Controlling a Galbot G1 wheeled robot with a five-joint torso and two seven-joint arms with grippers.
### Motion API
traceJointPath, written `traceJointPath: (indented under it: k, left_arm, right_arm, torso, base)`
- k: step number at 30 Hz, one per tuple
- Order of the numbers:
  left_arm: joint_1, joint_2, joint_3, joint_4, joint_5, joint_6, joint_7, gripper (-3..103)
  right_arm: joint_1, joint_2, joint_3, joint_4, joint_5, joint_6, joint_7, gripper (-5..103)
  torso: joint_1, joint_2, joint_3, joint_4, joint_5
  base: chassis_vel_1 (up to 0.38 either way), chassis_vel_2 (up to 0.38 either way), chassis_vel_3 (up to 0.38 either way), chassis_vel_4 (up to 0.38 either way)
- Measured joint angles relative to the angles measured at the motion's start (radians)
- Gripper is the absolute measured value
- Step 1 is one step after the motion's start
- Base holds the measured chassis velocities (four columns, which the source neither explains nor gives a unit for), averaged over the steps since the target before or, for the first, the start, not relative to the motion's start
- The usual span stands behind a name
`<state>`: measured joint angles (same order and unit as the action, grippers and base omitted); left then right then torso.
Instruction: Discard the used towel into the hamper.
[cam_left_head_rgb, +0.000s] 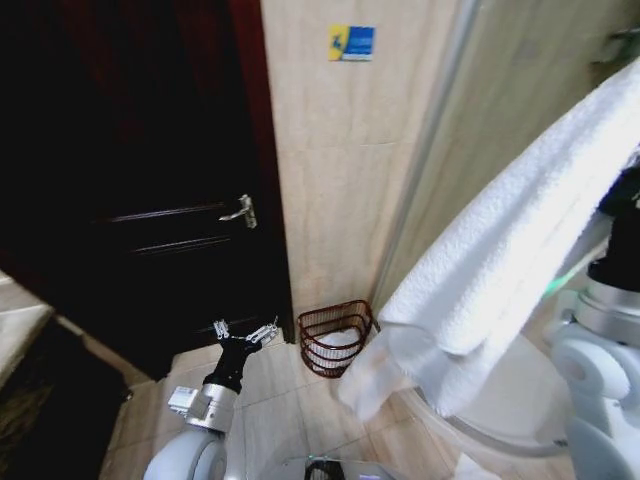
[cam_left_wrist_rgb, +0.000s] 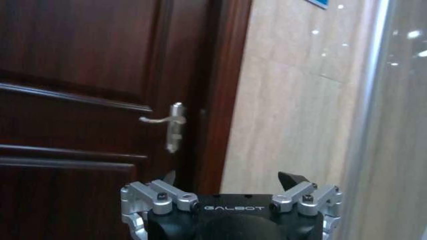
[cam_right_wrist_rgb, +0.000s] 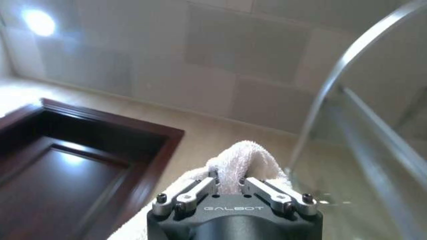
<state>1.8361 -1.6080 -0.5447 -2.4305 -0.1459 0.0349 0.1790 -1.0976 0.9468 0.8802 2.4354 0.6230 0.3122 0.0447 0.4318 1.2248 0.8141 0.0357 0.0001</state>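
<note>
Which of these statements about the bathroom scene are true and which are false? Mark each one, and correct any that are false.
1. The right gripper is shut on the white towel. True.
2. The towel already lies inside the hamper. False: it hangs from the raised right gripper, above the floor.
3. The left gripper is open and holds nothing. True.
4. The hamper stands on the floor by the tiled wall, beside the dark door. True.
5. The left gripper grips the door handle. False: it is apart from the handle.
</note>
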Motion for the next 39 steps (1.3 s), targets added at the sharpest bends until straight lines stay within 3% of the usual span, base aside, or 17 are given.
traceJointPath:
  k: [9,31,39]
  left_arm:
    - [0.000,0.000,0.000,0.000,0.000,0.000,0.000,100]
    - [0.000,0.000,0.000,0.000,0.000,0.000,0.000,100]
    - [0.000,0.000,0.000,0.000,0.000,0.000,0.000,100]
  right_arm:
    - [0.084,-0.029,-0.065,-0.026,0.011,-0.006,-0.012,6]
    - [0.165,-0.079,-0.049,-0.078,0.112,-0.005,-0.058,6]
    - [0.216,-0.050,-0.105,-0.143,0.126,0.012,-0.088,6]
  torso:
    - [-0.002,-0.004,-0.002,-0.0003,0.0000]
    - [0.056,0.123,0.065,0.0001,-0.0001]
    - [0.061,0.132,0.071,-0.0001,0.0001]
  base:
    - [0.043,0.040,0.036,0.026]
    - [0.018,0.019,0.026,0.021]
    - [0.000,0.000,0.000,0.000]
